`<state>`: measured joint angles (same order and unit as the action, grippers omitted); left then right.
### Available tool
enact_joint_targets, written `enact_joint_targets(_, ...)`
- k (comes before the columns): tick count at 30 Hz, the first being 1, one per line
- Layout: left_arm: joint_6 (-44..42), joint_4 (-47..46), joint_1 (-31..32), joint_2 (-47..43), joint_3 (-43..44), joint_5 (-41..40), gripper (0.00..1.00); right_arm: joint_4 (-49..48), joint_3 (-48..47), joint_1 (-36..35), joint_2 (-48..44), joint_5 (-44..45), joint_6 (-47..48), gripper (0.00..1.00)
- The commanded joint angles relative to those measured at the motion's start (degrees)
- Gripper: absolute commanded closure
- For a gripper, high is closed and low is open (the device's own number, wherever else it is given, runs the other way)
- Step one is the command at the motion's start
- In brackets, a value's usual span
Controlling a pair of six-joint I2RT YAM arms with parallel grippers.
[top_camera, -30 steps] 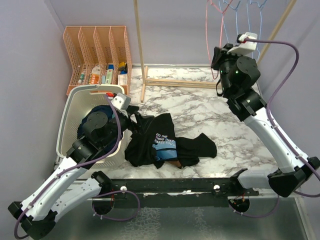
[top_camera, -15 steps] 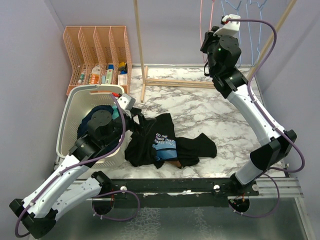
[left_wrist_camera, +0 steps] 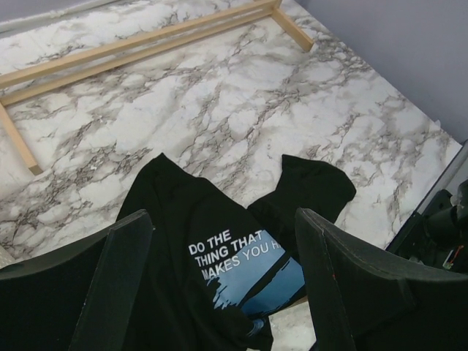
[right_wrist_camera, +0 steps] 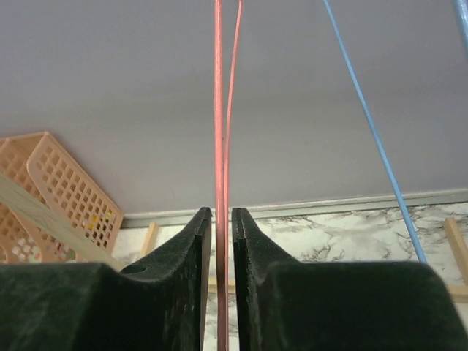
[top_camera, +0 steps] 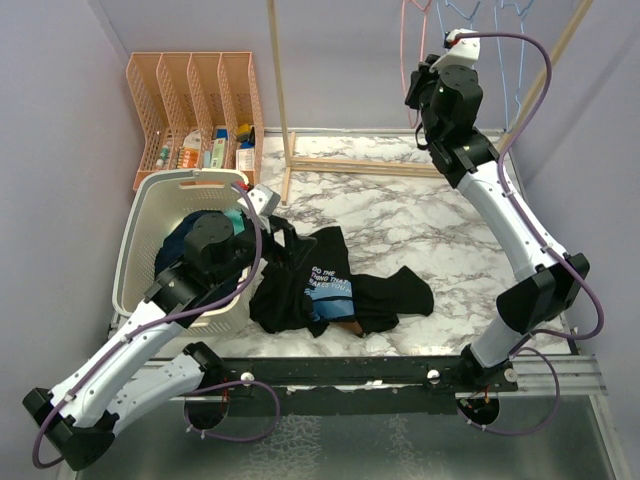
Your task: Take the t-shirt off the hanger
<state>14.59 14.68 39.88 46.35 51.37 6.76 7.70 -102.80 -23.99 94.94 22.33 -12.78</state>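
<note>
Ahead of left end effector, crumpled black t-shirt

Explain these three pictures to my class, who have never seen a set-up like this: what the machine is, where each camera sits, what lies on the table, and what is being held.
This is a robot with two arms bolted at the near edge of a marble table. Each arm ends in a two-finger gripper. The wide picture looks down from above and behind the arms. The other two come from a small camera on each wrist, so the black shapes at the bottom are that arm's own fingers. A black t-shirt lies crumpled on the table, off any hanger, beside a white laundry basket. The left gripper hangs open above the shirt and holds nothing. The right gripper is raised high at the back and is opening around the thin wire of a pink hanger.
</note>
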Motion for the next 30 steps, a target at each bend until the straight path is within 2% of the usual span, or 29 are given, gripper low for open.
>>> enact_joint_targets(1,-0.8,3.6,0.2,3.2,3.1,-2.3,0.19,5.8,0.3,0.3,-2.1,-7.8,-1.1,0.61)
enact_joint_targets(2,-0.8,4.0,0.2,4.0,3.4,-2.4,0.19,6.2,1.8,0.3,-3.5,-8.4,-1.2,0.46)
enact_joint_targets(5,-1.2,5.0,0.3,5.7,4.4,-2.5,0.17,7.8,6.2,0.3,-8.2,-10.5,-1.6,0.18)
enact_joint_targets(8,-1.7,6.3,0.3,7.8,5.4,-2.6,0.15,12.3,10.1,0.3,-13.4,-14.3,-2.6,0.02)
enact_joint_targets(12,-0.8,9.7,0.3,12.7,6.7,-5.5,0.14,20.7,16.7,0.3,-21.2,-19.5,-5.1,0.00)
enact_joint_targets(15,0.9,10.5,0.4,16.0,6.2,-4.0,0.14,24.9,24.2,0.3,-28.2,-23.7,-6.1,0.01)
enact_joint_targets(21,6.6,8.5,1.7,21.3,2.0,-0.6,0.14,27.6,41.5,0.3,-44.5,-33.5,-7.7,0.00)
enact_joint_targets(23,8.9,8.5,3.6,23.1,1.2,-3.6,0.14,27.6,46.1,0.3,-49.4,-32.3,-8.6,0.00)
enact_joint_targets(26,12.5,8.7,8.4,25.7,0.8,-12.8,0.11,27.5,51.6,0.3,-55.1,-30.1,-10.2,0.00)
enact_joint_targets(30,15.2,7.4,13.7,29.7,1.0,-17.3,0.05,27.3,55.3,0.3,-58.7,-28.0,-11.6,0.00)
